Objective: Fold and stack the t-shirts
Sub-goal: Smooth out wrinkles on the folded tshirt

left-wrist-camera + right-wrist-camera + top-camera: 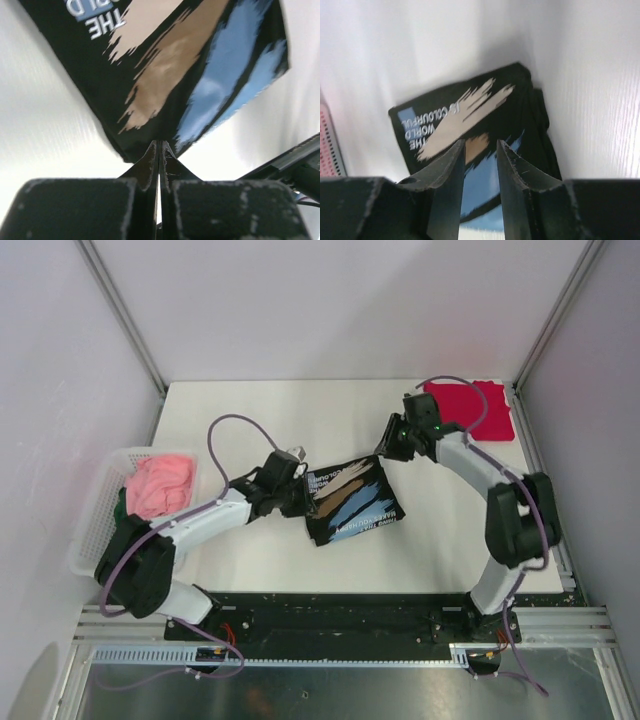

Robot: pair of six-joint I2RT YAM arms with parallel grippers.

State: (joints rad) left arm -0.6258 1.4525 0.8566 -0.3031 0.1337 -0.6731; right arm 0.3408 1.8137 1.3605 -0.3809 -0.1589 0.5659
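Note:
A folded black t-shirt (352, 505) with a tan and blue print lies mid-table. My left gripper (298, 490) is shut at its left edge. In the left wrist view the left gripper (160, 144) has its tips meeting right at the black t-shirt's (170, 65) near edge, with no cloth showing between them. My right gripper (388, 448) hovers over the shirt's far right corner. In the right wrist view the right gripper (481, 144) is partly open with nothing between its fingers, and the black t-shirt (525, 110) lies below. A folded crimson t-shirt (458, 410) lies at the back right.
A white lattice basket (95, 510) stands at the table's left edge. It holds a crumpled pink garment (158, 483) and a dark green one (121, 503). White walls and metal posts enclose the table on three sides.

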